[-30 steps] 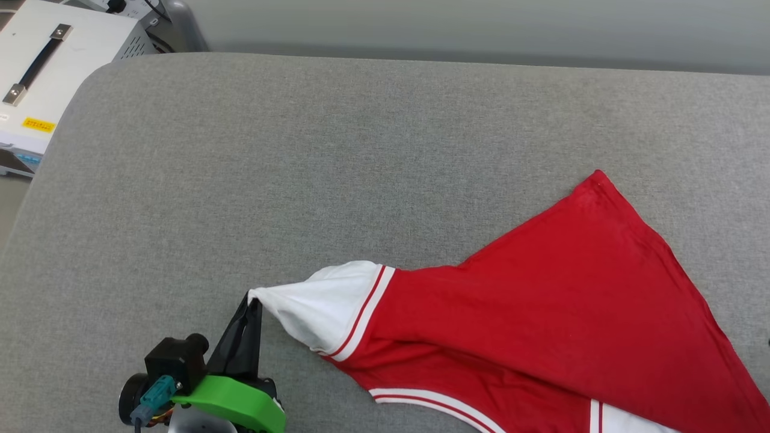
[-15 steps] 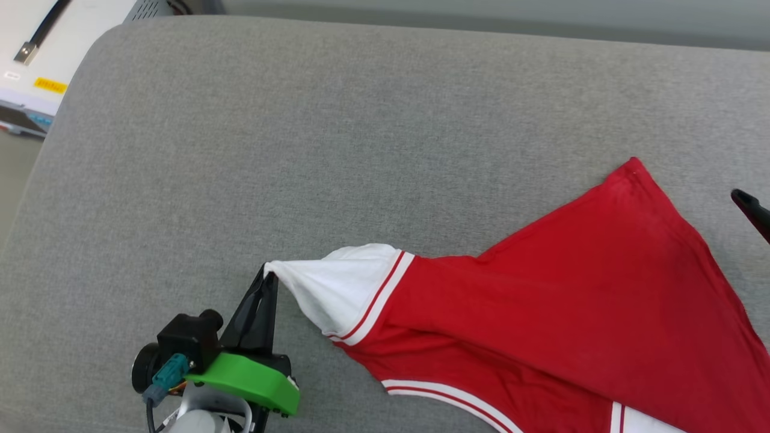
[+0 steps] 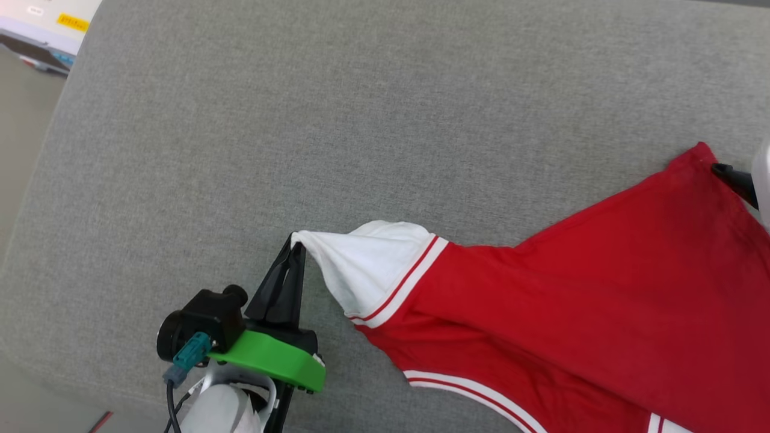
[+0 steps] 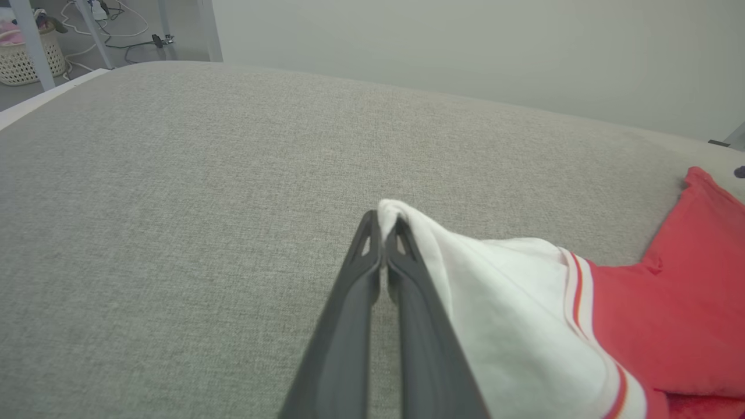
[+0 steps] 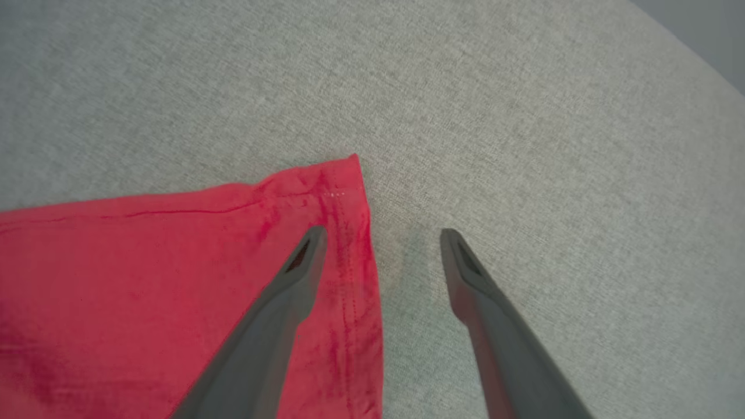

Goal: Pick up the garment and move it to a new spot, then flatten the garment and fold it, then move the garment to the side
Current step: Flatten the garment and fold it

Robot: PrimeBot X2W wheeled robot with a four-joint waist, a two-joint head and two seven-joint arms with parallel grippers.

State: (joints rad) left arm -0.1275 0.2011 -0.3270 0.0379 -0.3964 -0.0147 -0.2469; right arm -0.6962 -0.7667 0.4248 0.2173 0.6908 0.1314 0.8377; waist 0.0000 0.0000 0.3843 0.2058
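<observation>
While L jaws pinch sleeve (image 3: 367,270) of 1 garment (image 3: 571,300), R jaws gape astride hem (image 5: 364,262).

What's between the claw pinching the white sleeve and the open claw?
The red jersey shirt lies between the left gripper and the right gripper; the head view shows it.

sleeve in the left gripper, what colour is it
White sleeve, with a thin red stripe near its seam; clearest in the head view.

Head, right wrist look down; left wrist skims low; garment (image 3: 571,313) shared.
</observation>
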